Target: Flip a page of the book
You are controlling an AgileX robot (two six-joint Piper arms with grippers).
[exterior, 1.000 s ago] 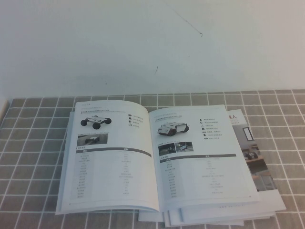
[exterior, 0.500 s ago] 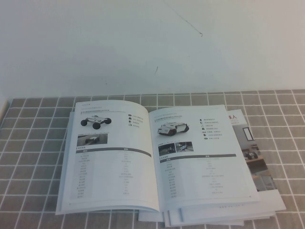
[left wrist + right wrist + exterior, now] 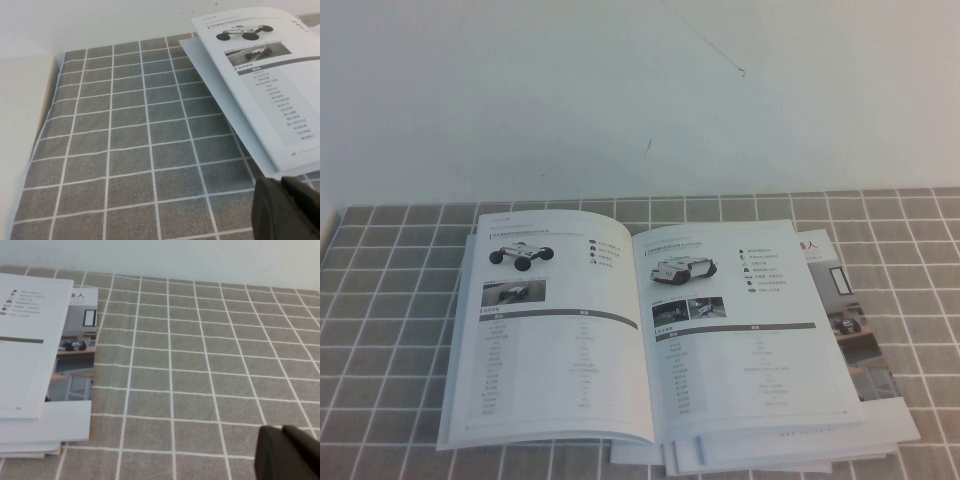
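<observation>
The book [image 3: 650,340]: lay open and flat on a pile of brochures [image 3: 865,340], over the grey checked cloth [image 3: 380,300]. Left gripper [image 3: 287,210]: hung low over bare cloth near the book's left corner, not touching; pinched shut, empty. Leaf with the black rover [image 3: 550,330]: flat. The page [image 3: 750,330] with the white boxy robot: flat on the right side, untouched, not yet lifted. Right gripper [image 3: 287,452]: low over bare cloth, right of the pile; pinched shut, empty. Looked like nothing done yet, whole turn left to do.
</observation>
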